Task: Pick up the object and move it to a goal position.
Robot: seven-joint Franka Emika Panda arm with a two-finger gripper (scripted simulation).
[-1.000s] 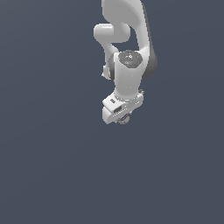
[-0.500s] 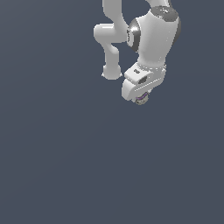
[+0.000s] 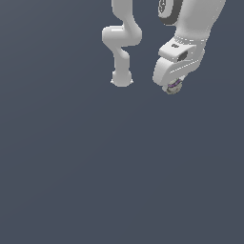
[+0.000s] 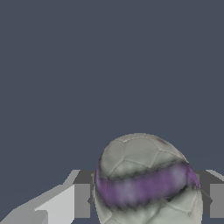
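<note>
The ball (image 4: 146,181) is whitish-grey with stitched panels like a football and 1 purple stripe across its middle. It sits between the 2 fingers (image 4: 82,200) of the end effector (image 3: 172,87), which is closed on it: in the wrist view a grey pad stands close on each side of it, though the actual contact is hidden by the ball's curve. In the exterior view the ball (image 3: 173,86) only peeks out below the white hand, small against it, high toward the exterior view's right.

Judging by its size, it is probably light, and a smooth round surface can roll or squirt out under uneven pressure. The safest hold looks like one across the widest part, pads opposite each other on the stripe line, as appears to be the case here.

Around it there is only flat dark grey background; no table edge or goal marker shows in either view.
</note>
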